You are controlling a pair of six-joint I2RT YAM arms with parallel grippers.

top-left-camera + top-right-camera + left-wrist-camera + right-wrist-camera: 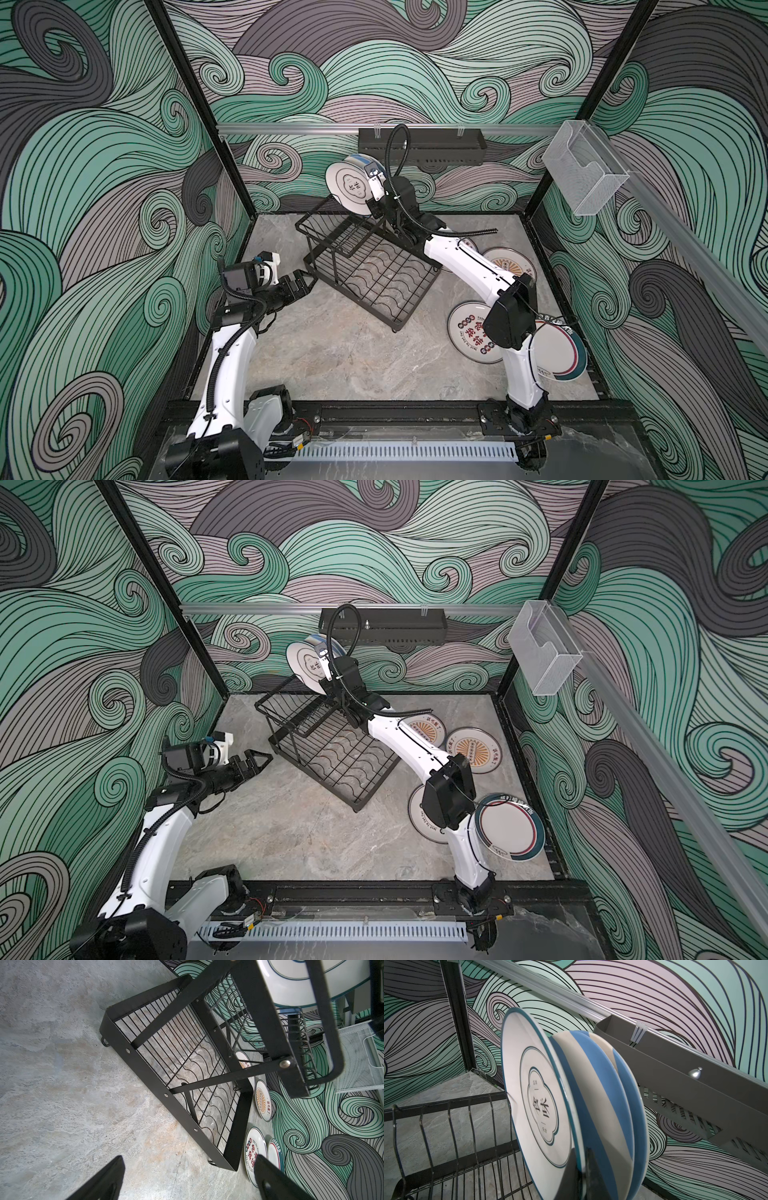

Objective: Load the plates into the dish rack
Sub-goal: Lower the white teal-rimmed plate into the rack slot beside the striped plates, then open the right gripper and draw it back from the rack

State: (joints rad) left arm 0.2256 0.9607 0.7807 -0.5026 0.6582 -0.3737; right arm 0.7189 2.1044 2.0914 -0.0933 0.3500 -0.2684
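Holding the teal-rimmed plate [537, 1093] on edge over the dish rack [374, 274], the right gripper [581, 1174] has jaws clamped on its rim; glazed, probably slippery and brittle. Left gripper [305, 283]: jaws wide, empty.

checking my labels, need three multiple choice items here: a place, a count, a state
1. The white round teal-rimmed plate is: A lying flat B upright at the black wire dish rack's raised tier C in a box
2. Plates flat on the grey table: A two B four C seven
3. The left claw is: A open, empty B shut on a plate C gripping the rack
B, right claw holds it on edge there; B, two orange sunburst, one red-lettered, one red-teal-rimmed; A, fingers apart, nothing between.
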